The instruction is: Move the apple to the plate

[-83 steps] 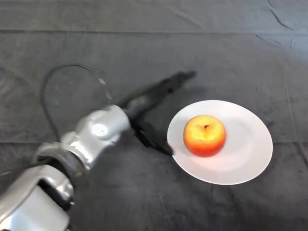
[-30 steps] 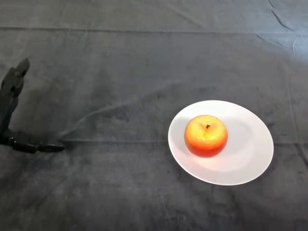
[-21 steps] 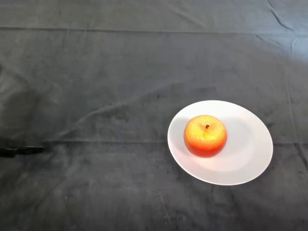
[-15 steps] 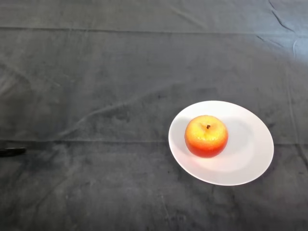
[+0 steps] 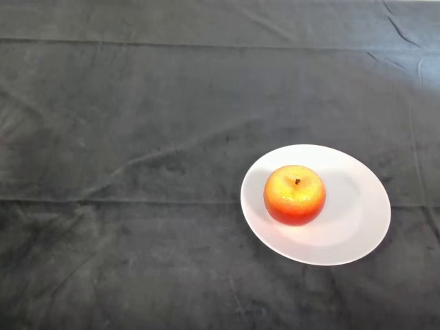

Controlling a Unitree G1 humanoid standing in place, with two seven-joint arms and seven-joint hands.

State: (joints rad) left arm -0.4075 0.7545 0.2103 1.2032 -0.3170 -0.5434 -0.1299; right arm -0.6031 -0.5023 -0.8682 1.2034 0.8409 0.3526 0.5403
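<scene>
You see the apple [image 5: 295,194] resting on the white plate [image 5: 357,213], stem up, a little left of the plate's centre and inside its rim. The apple is yellow-orange on top and red low on its sides. The plate lies flat on the dark cloth [image 5: 137,137] toward the right side of the table, nearer the near edge than the far one. The cloth shows soft creases running across it.

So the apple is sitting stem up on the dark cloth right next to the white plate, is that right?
Not quite. The apple is stem up, but it sits on the white plate, left of its centre, not beside it on the dark cloth. The head view shows this.
</scene>
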